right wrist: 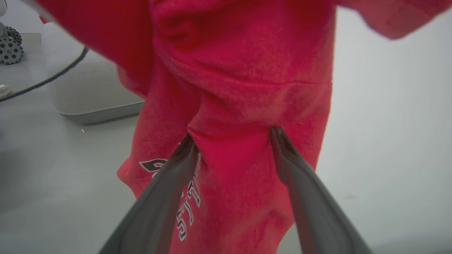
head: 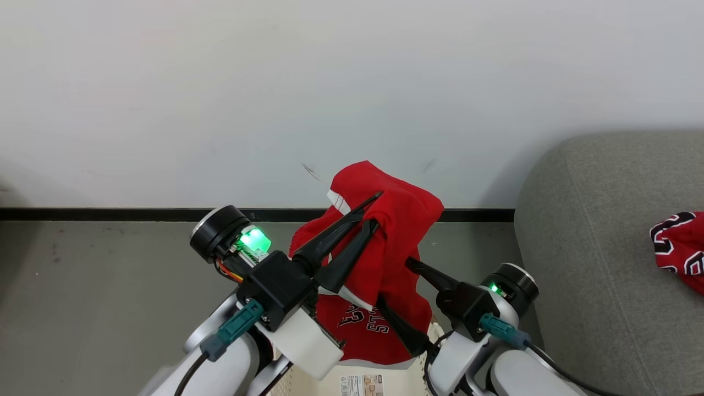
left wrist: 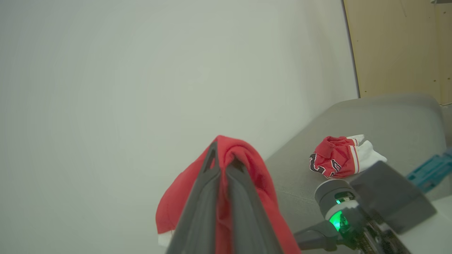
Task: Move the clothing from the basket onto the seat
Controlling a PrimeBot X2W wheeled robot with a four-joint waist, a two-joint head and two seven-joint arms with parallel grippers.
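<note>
The left gripper [head: 377, 209] [left wrist: 224, 155] has its two fingers pressed nearly together on a fold of the red shorts [head: 396, 220] [left wrist: 254, 165] [right wrist: 240, 70]. Its forearm rises from the lower left of the head view, fingers angled up and to the right. The shorts hang from this grip, above the basket [head: 330, 388].

The right gripper [head: 393, 280] [right wrist: 232, 135] is spread wide. Both fingertips touch the hanging fabric just above the lettering, without clamping it. Its forearm enters from the lower right, fingers pointing up and to the left.

The jersey [head: 679, 247] [left wrist: 335, 160] lies bunched on the seat [head: 594, 247] [left wrist: 388, 116], well apart from both grippers.
</note>
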